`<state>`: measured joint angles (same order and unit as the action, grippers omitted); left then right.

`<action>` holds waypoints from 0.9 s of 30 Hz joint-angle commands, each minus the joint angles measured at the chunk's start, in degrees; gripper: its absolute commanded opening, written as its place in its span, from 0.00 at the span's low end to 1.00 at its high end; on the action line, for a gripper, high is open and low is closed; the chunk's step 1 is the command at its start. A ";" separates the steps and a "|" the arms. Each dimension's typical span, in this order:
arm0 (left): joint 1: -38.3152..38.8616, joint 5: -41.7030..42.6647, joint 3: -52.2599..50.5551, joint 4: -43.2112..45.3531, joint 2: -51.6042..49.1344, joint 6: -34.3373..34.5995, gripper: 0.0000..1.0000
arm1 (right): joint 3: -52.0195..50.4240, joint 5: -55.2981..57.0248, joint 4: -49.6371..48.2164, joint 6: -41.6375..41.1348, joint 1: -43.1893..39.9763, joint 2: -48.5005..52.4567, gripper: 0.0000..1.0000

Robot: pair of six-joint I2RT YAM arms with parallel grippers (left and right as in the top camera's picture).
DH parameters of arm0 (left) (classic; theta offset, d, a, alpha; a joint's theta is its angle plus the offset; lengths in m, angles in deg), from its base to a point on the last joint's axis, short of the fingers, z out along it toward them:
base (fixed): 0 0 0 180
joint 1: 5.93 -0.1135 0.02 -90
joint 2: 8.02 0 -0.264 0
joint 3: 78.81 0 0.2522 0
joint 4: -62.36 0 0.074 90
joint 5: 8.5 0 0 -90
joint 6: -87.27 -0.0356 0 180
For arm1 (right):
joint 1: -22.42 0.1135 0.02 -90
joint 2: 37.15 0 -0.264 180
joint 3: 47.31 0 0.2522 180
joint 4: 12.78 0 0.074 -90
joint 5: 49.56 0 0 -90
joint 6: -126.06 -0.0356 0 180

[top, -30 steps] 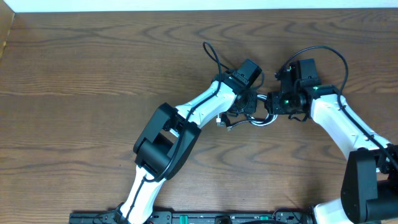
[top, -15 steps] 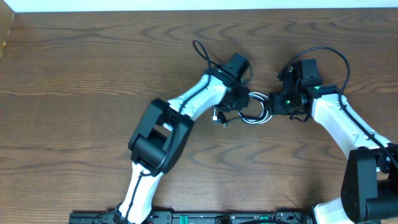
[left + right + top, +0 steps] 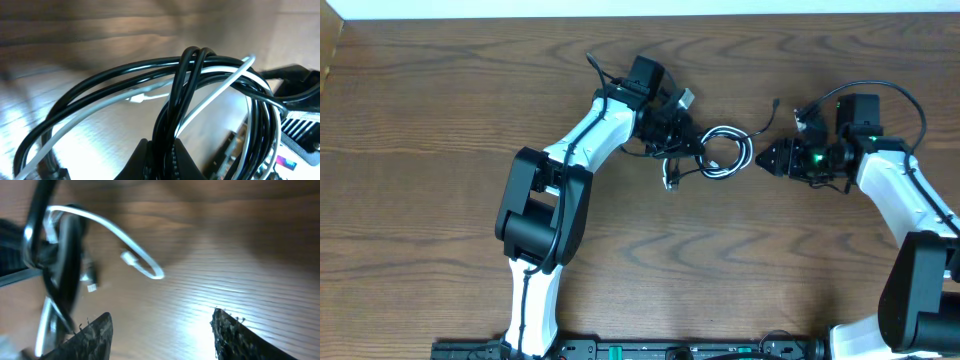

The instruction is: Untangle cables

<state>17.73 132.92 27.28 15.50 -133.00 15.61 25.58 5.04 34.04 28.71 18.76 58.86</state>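
Overhead, cables (image 3: 723, 155) coiled between both arms, coil running left-right over worktop (image 3: 440, 120), left end effector (image 3: 672, 138) clamped on its left end, right end effector (image 3: 767, 158) just beside its right end, left wrist, black strands pinched, right wrist, jaws wide, empty

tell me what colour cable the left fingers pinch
It's the black cable, clearest in left wrist view.

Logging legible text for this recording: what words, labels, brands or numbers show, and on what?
No text is readable in any view.
Small coloured sticker on robot hardware, left wrist view's lower right: too blurred to read.
Black rail with green marks along the overhead view's bottom edge: too small to read.
Black and white looped cables, brown wooden table: no print visible.
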 commanded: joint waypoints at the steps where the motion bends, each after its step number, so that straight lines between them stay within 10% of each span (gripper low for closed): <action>1: 0.13 10.91 -0.22 0.94 1.88 -5.33 0.08 | -0.11 -12.98 -0.52 2.27 -0.42 0.33 0.60; 17: -1.40 38.73 -0.22 12.26 1.88 -9.68 0.08 | -0.11 -49.92 -13.11 6.86 -1.92 0.33 0.51; 27: -4.44 30.38 -0.24 11.61 1.88 -9.55 0.07 | -0.11 -50.25 -12.50 9.49 -1.95 0.33 0.36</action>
<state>14.52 166.85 27.22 27.63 -133.00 7.29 25.54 -42.47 21.21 35.75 17.12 58.90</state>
